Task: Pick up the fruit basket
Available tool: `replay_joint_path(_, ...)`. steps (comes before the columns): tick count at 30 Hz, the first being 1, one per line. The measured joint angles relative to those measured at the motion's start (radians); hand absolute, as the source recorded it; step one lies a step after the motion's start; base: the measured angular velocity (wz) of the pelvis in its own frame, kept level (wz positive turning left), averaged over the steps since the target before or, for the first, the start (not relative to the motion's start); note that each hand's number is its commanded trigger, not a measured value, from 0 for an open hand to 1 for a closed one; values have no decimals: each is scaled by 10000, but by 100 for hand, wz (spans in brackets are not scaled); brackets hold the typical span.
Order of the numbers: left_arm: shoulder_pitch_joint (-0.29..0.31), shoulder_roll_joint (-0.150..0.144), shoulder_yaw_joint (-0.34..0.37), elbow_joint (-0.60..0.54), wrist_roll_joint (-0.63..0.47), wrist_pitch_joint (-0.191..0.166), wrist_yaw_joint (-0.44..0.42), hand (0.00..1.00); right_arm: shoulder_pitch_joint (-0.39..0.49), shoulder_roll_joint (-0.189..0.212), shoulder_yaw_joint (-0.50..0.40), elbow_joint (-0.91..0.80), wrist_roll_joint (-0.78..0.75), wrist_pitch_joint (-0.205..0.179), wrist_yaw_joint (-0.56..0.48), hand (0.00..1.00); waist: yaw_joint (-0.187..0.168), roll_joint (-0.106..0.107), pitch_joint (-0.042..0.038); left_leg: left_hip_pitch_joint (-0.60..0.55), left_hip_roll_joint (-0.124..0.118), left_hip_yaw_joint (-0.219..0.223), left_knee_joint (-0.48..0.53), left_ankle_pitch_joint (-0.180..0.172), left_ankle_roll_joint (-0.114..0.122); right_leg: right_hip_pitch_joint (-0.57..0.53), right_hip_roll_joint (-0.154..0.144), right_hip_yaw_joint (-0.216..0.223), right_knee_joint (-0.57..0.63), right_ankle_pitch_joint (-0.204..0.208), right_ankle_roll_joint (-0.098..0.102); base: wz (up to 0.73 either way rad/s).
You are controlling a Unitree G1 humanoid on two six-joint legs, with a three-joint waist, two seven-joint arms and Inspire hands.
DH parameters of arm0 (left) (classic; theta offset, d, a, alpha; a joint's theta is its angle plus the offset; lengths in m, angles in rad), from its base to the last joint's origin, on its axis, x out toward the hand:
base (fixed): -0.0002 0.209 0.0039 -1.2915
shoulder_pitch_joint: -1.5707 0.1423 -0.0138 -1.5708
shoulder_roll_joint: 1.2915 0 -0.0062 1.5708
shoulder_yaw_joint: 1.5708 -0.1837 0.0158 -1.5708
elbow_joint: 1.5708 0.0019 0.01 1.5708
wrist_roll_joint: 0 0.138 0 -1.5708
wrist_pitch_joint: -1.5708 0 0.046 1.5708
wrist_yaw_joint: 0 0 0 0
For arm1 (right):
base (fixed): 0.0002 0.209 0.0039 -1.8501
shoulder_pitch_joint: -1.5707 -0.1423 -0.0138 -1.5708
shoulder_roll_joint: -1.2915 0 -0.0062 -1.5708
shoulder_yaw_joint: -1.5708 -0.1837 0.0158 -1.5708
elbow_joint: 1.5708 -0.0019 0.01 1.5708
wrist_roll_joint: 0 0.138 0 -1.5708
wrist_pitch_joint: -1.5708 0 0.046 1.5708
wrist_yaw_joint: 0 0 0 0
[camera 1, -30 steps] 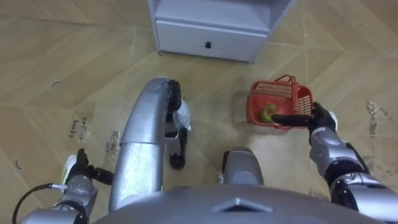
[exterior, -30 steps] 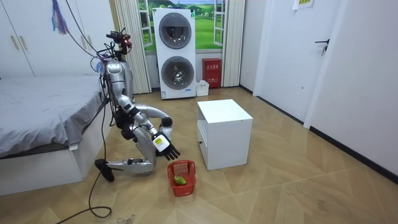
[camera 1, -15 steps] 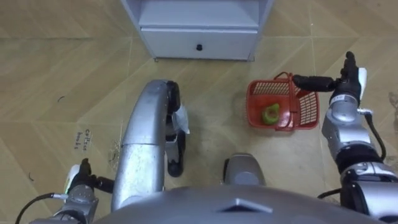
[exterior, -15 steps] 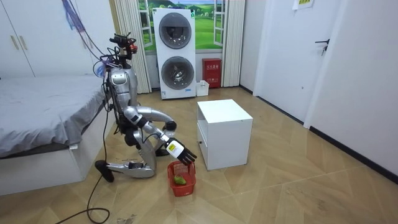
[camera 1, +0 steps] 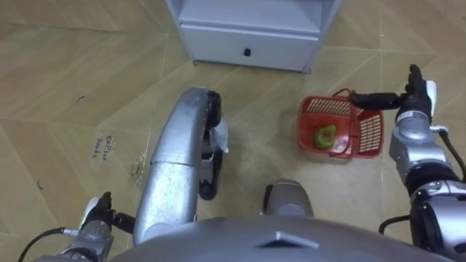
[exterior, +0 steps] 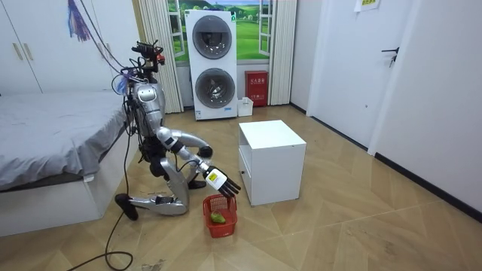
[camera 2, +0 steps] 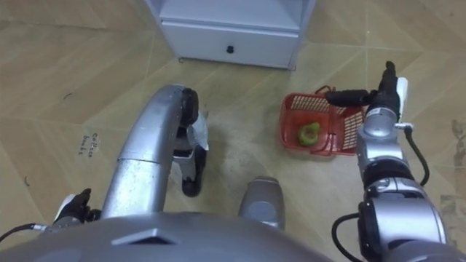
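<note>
One basket: the red fruit basket point(camera 1: 370, 135) sits on the floor, right under the fingertips of the right hand point(camera 1: 402, 98).
Fruit: one green fruit point(camera 1: 325, 135) lies inside the basket, lower than the hand and a bit to its left.
Handle: the basket's handle point(camera 1: 341, 92) stands up just by the fingertips. I cannot tell if they touch it.
Right hand: its fingers are straight, not curled, and they hold nothing.
Left hand: the left hand point(camera 1: 96, 218) hangs low, far across from the right hand. Its fingers are straight, not curled.
Step now: getting hold of the handle, I think. The basket is not lifted yet.
How to do it well: slide the fingers under the handle and curl them tight. Then lift slow and level so the fruit does not roll out.
Floor: the wooden floor point(camera 1: 73, 87) is flat and smooth all around the hand.
Room: a white cabinet point(camera 1: 247, 33) stands past the fingertips, near the basket. The robot kneels between it and a bed point(exterior: 53, 143), and washing machines point(exterior: 215, 64) stand by the far wall.
</note>
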Motion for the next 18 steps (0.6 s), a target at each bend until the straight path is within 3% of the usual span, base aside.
replay_joint_path(10,-36,44,-452,-52,1,254,-317,0,-584,-556,700,1613,599,2,747,0,445,275,39,-450,18,32,-50,56,-48,-475,4,7,44,-23,47,1)
replay_joint_path(18,-150,218,-740,-101,-207,278,-640,0,-650,-780,1086,2169,1821,12,1177,0,651,333,47,-941,22,65,-47,103,-4,-1017,-24,-6,95,-32,65,3)
